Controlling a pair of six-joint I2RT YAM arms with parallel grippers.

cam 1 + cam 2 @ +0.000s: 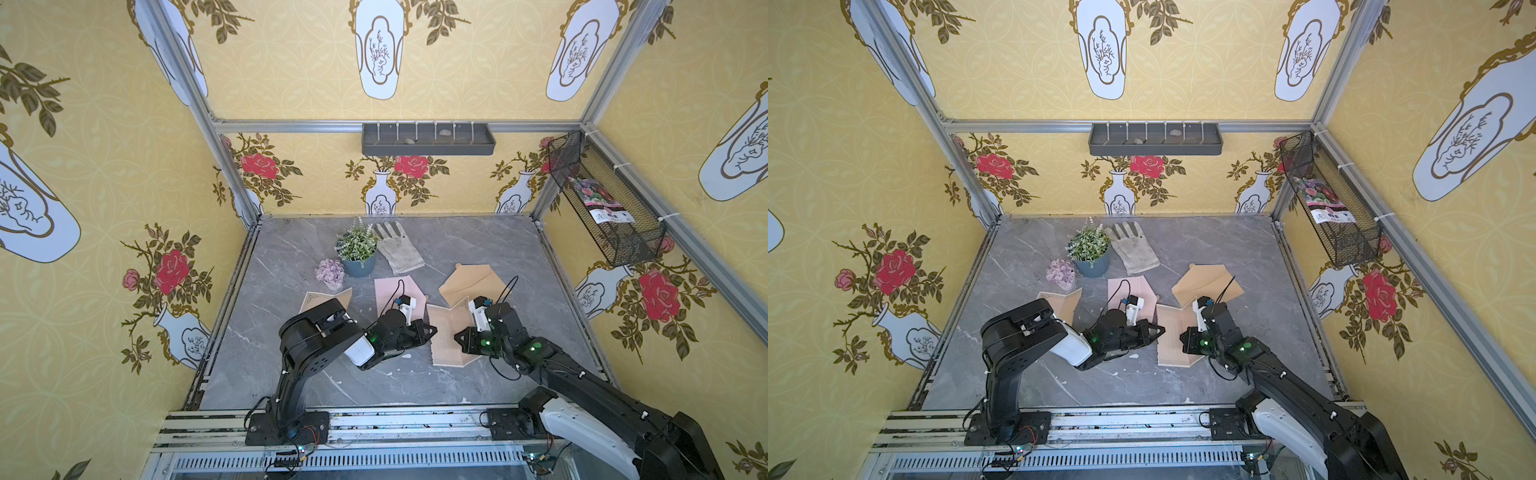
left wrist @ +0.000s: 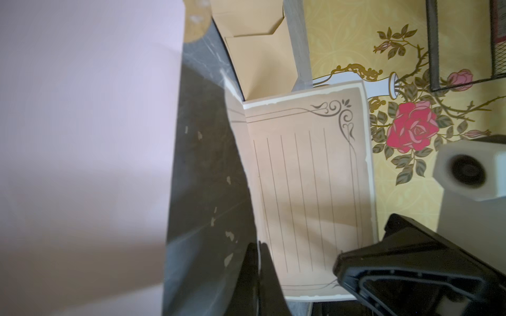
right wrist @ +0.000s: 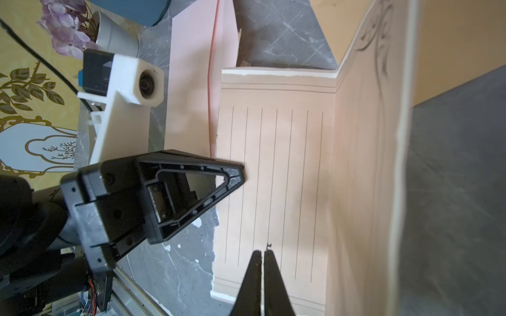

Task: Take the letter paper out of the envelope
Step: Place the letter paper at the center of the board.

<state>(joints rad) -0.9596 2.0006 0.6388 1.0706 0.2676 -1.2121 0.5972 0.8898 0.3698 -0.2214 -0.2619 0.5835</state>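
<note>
While lying half-unfolded on the marble, letter paper (image 1: 446,332) out of its envelope (image 1: 469,284) — thin, light, limp, easily creased. Left gripper (image 1: 430,330) clenched on the near-left edge. Right gripper (image 3: 262,255) shut and empty inside the fold, one panel standing up along a crease. Best held at the borders — pulled gently apart, likely to tear if tugged.

A grey marble table (image 1: 291,374) is seen in both top views. A potted plant (image 1: 356,249) stands near its far edge, a grey glove (image 1: 399,249) lying just beside it and a small pot of purple flowers (image 1: 330,274) just in front. A grey tray (image 1: 428,139) is fixed to the back wall, holding two stones. A wire basket (image 1: 606,199) hangs on the side wall, a packet (image 1: 602,199) lying inside.
</note>
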